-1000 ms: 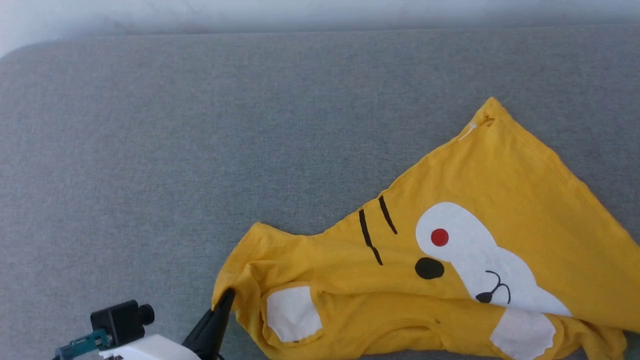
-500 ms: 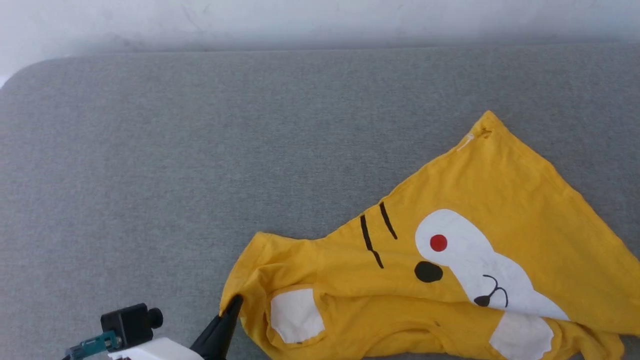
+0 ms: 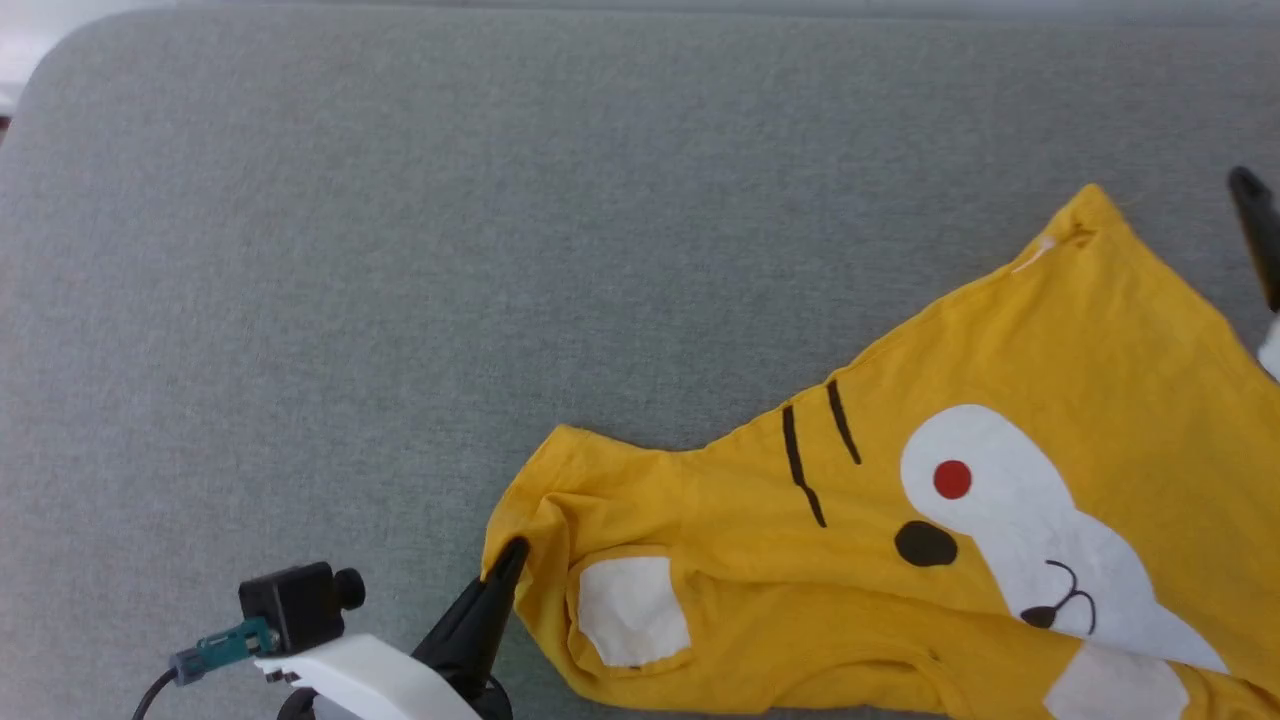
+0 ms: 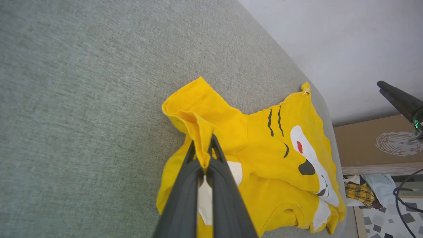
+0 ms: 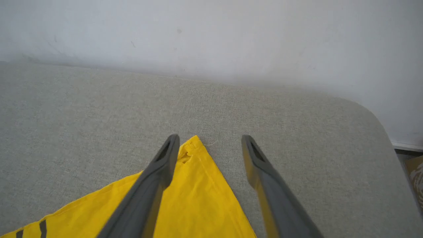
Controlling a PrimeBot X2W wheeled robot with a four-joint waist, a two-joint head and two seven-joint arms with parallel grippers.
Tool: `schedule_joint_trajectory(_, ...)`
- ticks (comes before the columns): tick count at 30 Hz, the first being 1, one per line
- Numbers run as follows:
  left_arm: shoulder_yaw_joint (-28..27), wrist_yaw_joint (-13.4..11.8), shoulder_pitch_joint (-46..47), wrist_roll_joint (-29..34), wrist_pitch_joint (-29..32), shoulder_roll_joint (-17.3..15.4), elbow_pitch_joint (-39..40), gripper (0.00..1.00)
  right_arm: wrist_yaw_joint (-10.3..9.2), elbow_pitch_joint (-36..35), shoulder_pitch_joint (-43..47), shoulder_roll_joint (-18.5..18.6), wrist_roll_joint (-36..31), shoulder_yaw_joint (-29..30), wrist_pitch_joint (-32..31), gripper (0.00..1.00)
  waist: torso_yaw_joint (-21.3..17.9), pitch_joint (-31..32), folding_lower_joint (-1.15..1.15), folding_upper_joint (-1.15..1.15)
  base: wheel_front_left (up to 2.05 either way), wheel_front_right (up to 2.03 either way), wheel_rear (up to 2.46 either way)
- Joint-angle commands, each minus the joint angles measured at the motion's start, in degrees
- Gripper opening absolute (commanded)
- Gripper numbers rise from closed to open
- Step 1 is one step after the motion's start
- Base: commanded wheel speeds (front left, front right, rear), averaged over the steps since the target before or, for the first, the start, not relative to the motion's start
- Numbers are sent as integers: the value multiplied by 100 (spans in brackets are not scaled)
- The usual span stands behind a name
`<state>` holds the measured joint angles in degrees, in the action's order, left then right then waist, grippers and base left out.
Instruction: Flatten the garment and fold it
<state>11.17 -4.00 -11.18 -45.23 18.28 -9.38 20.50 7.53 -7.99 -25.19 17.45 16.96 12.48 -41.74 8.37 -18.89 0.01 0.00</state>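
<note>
Jaws of the left gripper [image 4: 202, 150] are pinched together on a raised fold of the garment [image 4: 264, 148], at the hem of a sleeve, with a ridge of yellow cloth standing up between the fingertips. Beyond that pinch the shirt spreads across the grey cushion [image 3: 400, 250], printed face upward, reaching toward the right gripper [image 5: 210, 138]. That gripper's jaws stand wide apart and hold nothing. The garment's far pointed corner lies between them, close beside one finger; whether that finger touches the cloth cannot be told.
</note>
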Motion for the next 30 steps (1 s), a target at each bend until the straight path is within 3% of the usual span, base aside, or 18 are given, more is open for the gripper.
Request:
schedule_joint_trajectory(1,21,58,104,71,-27,10,-13,0,-4,162,-163,54,-55,-107,11,100,249,-297,-1,0,0,0,0)
schedule_joint_trajectory(9,199,113,331,113,-49,108,-59,0,-4,1577,-892,551,-374,-644,-84,100,519,-693,-1,0,0,0,0)
schedule_joint_trajectory(19,262,149,501,115,-147,189,-155,0,-4,2273,-952,861,-186,-1000,-257,100,691,-993,-1,0,0,0,0)
schedule_joint_trajectory(20,265,148,511,115,-148,190,-158,0,-4,2311,-937,891,-126,-1057,-330,76,695,-1002,-1,0,0,0,0)
schedule_joint_trajectory(22,269,138,529,114,-145,194,-166,0,-4,2374,-900,944,-38,-1140,-499,0,695,-1000,-1,0,0,0,0)
schedule_joint_trajectory(30,206,115,548,66,-198,201,-166,0,-4,2429,-928,752,-243,-872,-434,0,515,-771,-1,0,0,0,0)
